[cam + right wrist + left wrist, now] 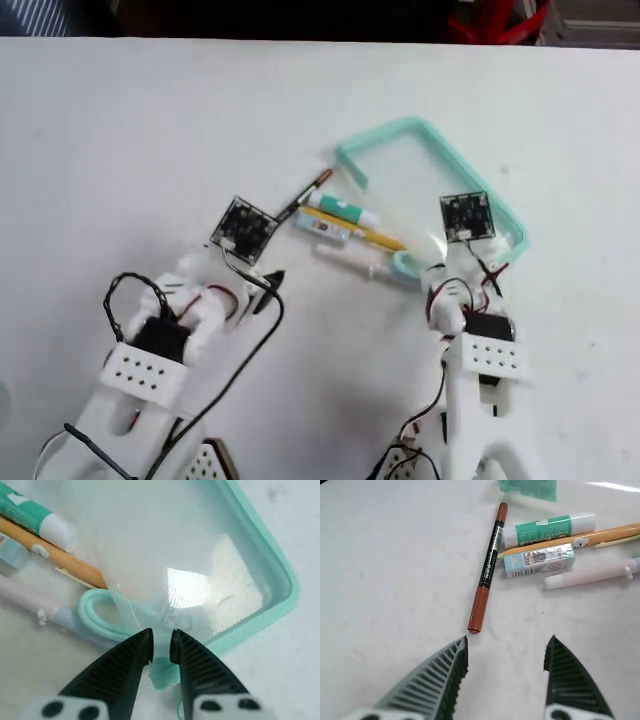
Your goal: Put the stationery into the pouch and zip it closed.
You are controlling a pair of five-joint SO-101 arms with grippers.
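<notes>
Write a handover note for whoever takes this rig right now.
Left gripper: open, above the table, just short of the brown marker.
Right gripper: shut on the pouch at its teal edge by the mouth.
The glue stick, yellow pen, small blue box and pink pen lie bunched at the mouth, beside the marker.
Done: nothing fully inside.
Left: load all five, then zip.

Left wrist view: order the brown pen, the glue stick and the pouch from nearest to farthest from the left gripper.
1. Brown pen, tip just ahead of the left gripper.
2. Glue stick, beyond the pen.
3. Pouch, farthest, past the glue stick.
</notes>
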